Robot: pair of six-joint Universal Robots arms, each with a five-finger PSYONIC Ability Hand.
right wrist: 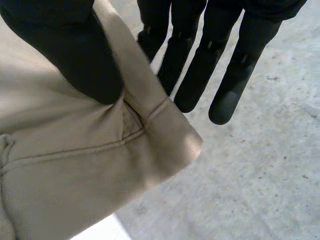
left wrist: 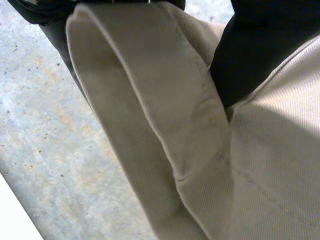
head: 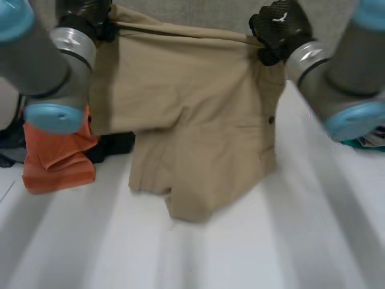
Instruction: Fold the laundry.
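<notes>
A pair of tan shorts (head: 198,120) hangs spread between my two hands, its legs touching the white table (head: 240,253). My left hand (head: 84,15) grips the waistband's left end. In the left wrist view the thumb (left wrist: 255,55) presses the tan cloth (left wrist: 165,100) against the fingers behind it. My right hand (head: 280,27) holds the waistband's right end. In the right wrist view its thumb (right wrist: 75,55) pins the corner of the shorts (right wrist: 75,165) while the straight fingers (right wrist: 235,75) show beyond the cloth's edge.
An orange garment (head: 57,156) lies crumpled at the table's left, with a dark garment (head: 111,144) beside it behind the shorts. Something teal (head: 367,141) sits at the right edge. Bare table stretches in front of the shorts.
</notes>
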